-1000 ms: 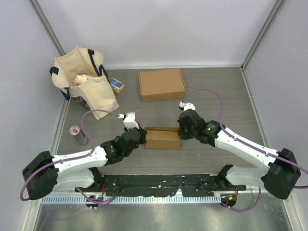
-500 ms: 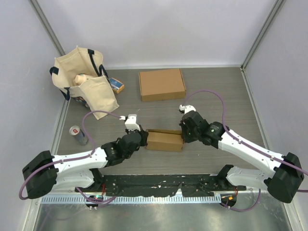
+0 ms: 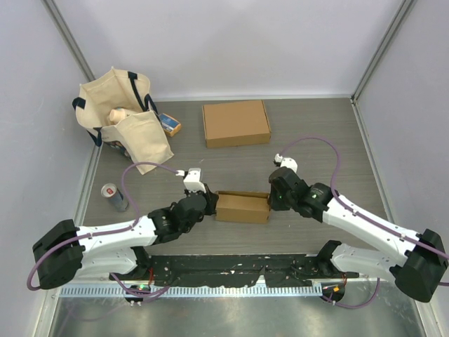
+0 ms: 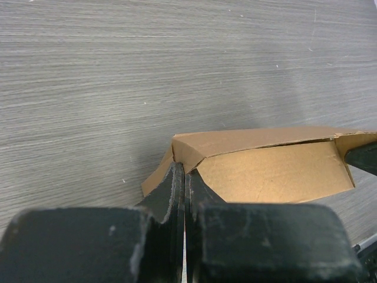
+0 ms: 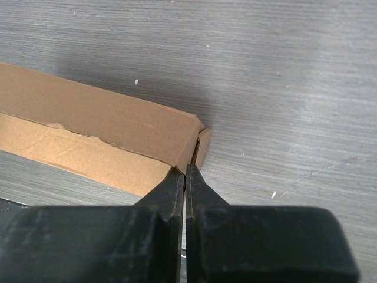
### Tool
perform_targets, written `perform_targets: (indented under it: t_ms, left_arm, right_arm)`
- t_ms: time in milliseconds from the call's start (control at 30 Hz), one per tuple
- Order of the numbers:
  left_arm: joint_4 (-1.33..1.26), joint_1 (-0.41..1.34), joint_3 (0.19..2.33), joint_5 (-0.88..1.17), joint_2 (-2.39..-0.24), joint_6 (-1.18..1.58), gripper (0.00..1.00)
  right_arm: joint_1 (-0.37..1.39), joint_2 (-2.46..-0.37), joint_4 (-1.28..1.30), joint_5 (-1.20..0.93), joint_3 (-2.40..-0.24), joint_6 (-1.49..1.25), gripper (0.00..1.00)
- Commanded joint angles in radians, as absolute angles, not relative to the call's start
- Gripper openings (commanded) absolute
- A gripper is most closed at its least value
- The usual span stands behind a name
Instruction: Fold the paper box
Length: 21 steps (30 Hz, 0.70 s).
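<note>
The paper box [image 3: 242,208], a partly folded brown cardboard carton, lies on the table [image 3: 316,140] around the middle of its near edge, long side parallel to that edge. The left claw [image 4: 184,174] is closed, its tips pinching the thin cardboard at the box's left end corner. The right claw [image 5: 185,172] is likewise closed, clamped on the upright wall at the box's right end. A flat closed cardboard box [image 3: 236,123] rests toward the far edge. A canvas tote bag [image 3: 123,116] fills the far-left corner, and a drink can [image 3: 112,196] stands by the left edge.
</note>
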<state>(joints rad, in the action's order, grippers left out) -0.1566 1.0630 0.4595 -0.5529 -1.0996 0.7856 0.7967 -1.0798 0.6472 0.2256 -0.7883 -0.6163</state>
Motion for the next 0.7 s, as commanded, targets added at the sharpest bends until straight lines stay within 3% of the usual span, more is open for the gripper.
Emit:
perform_targets:
  t_ms: [0,133,233,267,367,467,667]
  left_arm:
    - [-0.044,1.074,0.414,-0.52,-1.121,0.788,0.0]
    - [-0.046,1.075,0.411,-0.518,-1.115,0.784,0.0]
    - [-0.055,1.075,0.406,-0.522,-1.108,0.779,0.0]
    - [-0.054,1.075,0.411,-0.52,-1.104,0.775,0.0]
    - [-0.055,1.078,0.411,-0.518,-1.103,0.776,0.0]
    - [-0.058,1.08,0.414,-0.522,-1.109,0.775,0.0]
    - [-0.052,1.089,0.413,-0.532,-1.106,0.79,0.0]
  right_arm:
    - [0.802,-1.031,0.775,0.281,-0.718,-0.73,0.04]
    - [0.802,-1.02,0.764,0.255,-0.68,-0.753,0.06]
    - [0.802,-0.967,0.692,0.218,-0.66,-0.778,0.16]
    - [0.804,-0.95,0.672,0.206,-0.667,-0.772,0.32]
    - [0.802,-0.893,0.62,0.12,-0.678,-0.744,0.59]
    - [0.802,-0.849,0.582,0.063,-0.649,-0.719,0.73]
    - [0.81,-0.772,0.387,-0.077,-0.522,-0.773,0.74]
